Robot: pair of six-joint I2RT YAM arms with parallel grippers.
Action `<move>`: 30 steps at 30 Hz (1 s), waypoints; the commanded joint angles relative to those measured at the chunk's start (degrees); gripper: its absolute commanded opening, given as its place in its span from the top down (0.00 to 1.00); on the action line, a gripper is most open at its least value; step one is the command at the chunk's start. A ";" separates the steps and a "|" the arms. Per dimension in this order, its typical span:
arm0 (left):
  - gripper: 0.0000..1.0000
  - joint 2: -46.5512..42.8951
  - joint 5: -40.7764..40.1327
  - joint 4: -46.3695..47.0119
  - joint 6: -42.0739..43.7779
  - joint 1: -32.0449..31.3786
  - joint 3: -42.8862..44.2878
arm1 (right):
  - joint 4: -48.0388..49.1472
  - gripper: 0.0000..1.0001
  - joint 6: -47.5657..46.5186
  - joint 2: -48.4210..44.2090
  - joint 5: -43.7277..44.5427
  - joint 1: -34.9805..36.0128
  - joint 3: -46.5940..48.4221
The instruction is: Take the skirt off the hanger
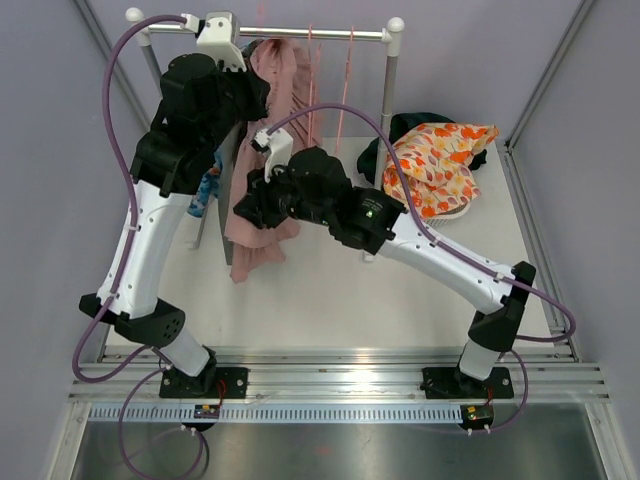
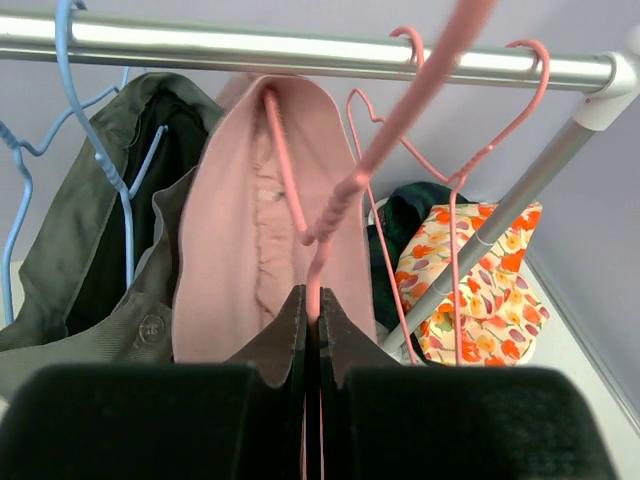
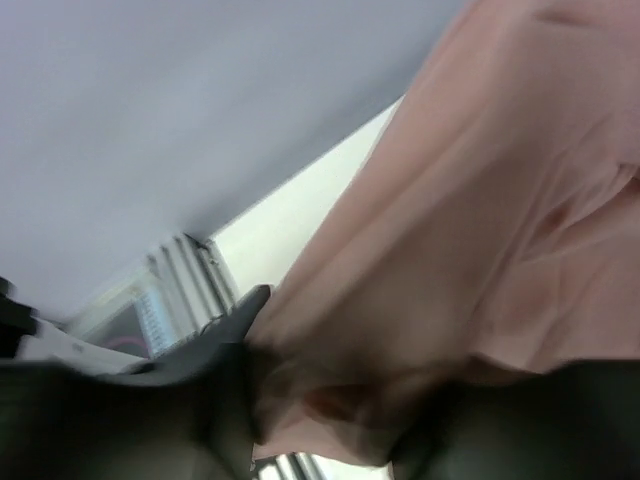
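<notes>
While the skirt [image 1: 262, 235] hangs at about 11 o'clock on the table [image 1: 330, 300], both arms are at it.

Count, top view and left wrist view:
- one metal rail [image 1: 300, 33] across the 12 o'clock edge
- one pale pink skirt, draped over one pink wire hanger [image 2: 283, 165] lifted off that rail
- two bare pink hangers [image 2: 455, 215] on the rail, to 3 o'clock of the skirt
- blue hanger wire [image 2: 100, 130] to 9 o'clock of the skirt, carrying an olive garment [image 2: 90, 230]; number of blue hangers unclear
- one heap at 2 o'clock: floral orange cloth [image 1: 440, 165] lying over a dark green garment [image 1: 410, 122]

Arms:
- Left arm rises from its base at 7 o'clock, elbow out, wrist high at the rail. Left gripper [image 2: 312, 300] has its fingers pressed together, pinching the skirt's hanger wire below its twisted neck.
- Right arm runs low from 5 o'clock toward 10 o'clock, wrist against the skirt's middle. Right gripper [image 3: 340, 390] has pink cloth bunched between its fingers; whether they pinch it cannot be told, the view is blurred.

Surroundings: white tabletop, metal rails along the near edge, lilac-grey walls on three sides.
</notes>
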 commanded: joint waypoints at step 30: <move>1.00 -0.11 -12.03 12.76 6.01 2.17 8.84 | -2.77 1.00 13.07 -11.65 28.44 31.70 -29.30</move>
